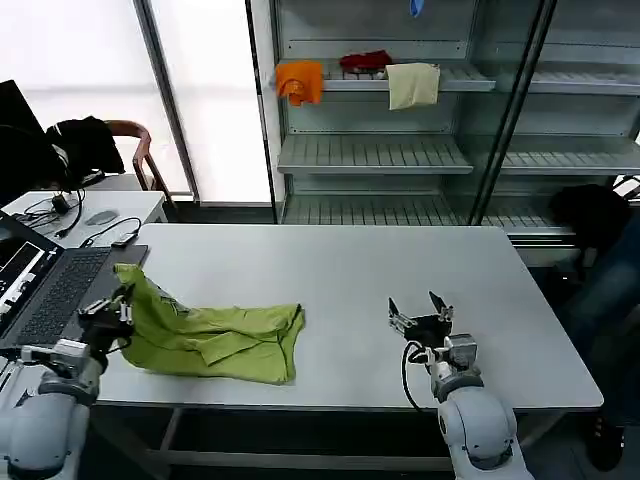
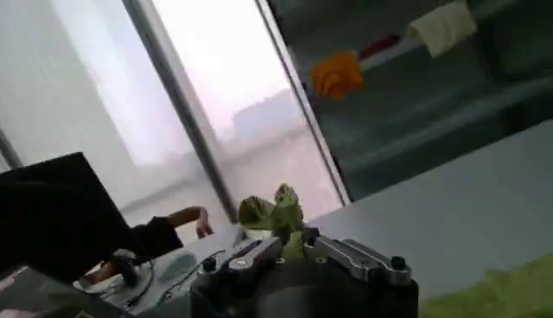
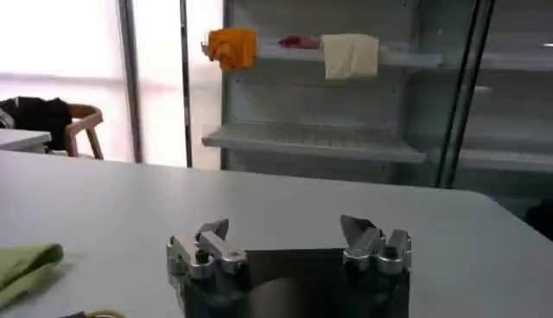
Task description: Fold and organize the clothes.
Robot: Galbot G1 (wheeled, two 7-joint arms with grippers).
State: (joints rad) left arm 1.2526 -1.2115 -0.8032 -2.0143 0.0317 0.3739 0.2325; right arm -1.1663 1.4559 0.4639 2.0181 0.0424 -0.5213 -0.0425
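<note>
The lime-green T-shirt lies bunched and partly folded on the left half of the white table. My left gripper is shut on the shirt's left end and holds it lifted a little off the table. In the left wrist view a tuft of green cloth sticks up from between the closed fingers of that left gripper. My right gripper rests low over the table to the right of the shirt, open, with nothing between its fingers. An edge of the shirt appears in the right wrist view.
An open laptop and cables sit on a side desk at the left, close to my left arm. A shelf rack behind the table holds an orange cloth, a red cloth and a cream cloth. A chair with a black garment stands back left.
</note>
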